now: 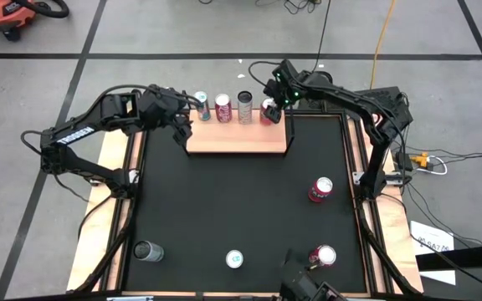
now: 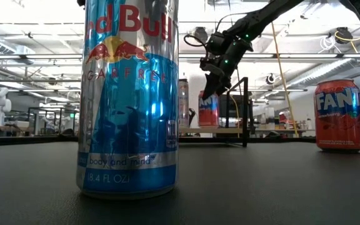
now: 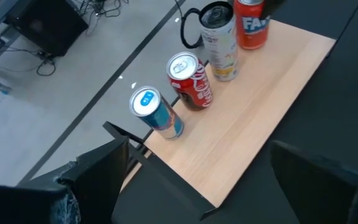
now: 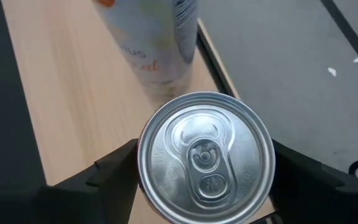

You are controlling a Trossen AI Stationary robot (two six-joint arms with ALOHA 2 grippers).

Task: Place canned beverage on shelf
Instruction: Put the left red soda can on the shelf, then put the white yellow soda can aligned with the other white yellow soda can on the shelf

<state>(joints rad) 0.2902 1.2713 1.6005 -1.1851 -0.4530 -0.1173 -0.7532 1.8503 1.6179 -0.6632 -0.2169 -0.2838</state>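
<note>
The light-wood shelf (image 1: 237, 138) with black wire brackets lies at the table's far side. Along its far edge stand a blue can (image 1: 202, 106), a red can (image 1: 223, 107), a tall pale can (image 1: 244, 107) and a red Fanta can (image 1: 269, 111). My right gripper (image 1: 272, 104) is over the Fanta can (image 4: 205, 155), shut on it. My left gripper (image 1: 182, 125) hangs open and empty over the shelf's left end; in the left wrist view (image 3: 210, 180) its fingers are wide apart. My right gripper pinches the Fanta can between its two fingers, on opposite sides of its wall just under the top rim (image 4: 143, 163). The fingers (image 4: 117, 171) come from above, pointing down. The can stands upright with its base on the shelf (image 2: 208, 125), next to the tall pale can.
Loose cans stand on the black table: a red one (image 1: 320, 189) at the right, another red one (image 1: 323, 255) near the front, a Red Bull can (image 1: 235, 259) at front centre and a dark can (image 1: 148, 251) at front left. The shelf's right bracket (image 1: 291, 125) is beside my right gripper.
</note>
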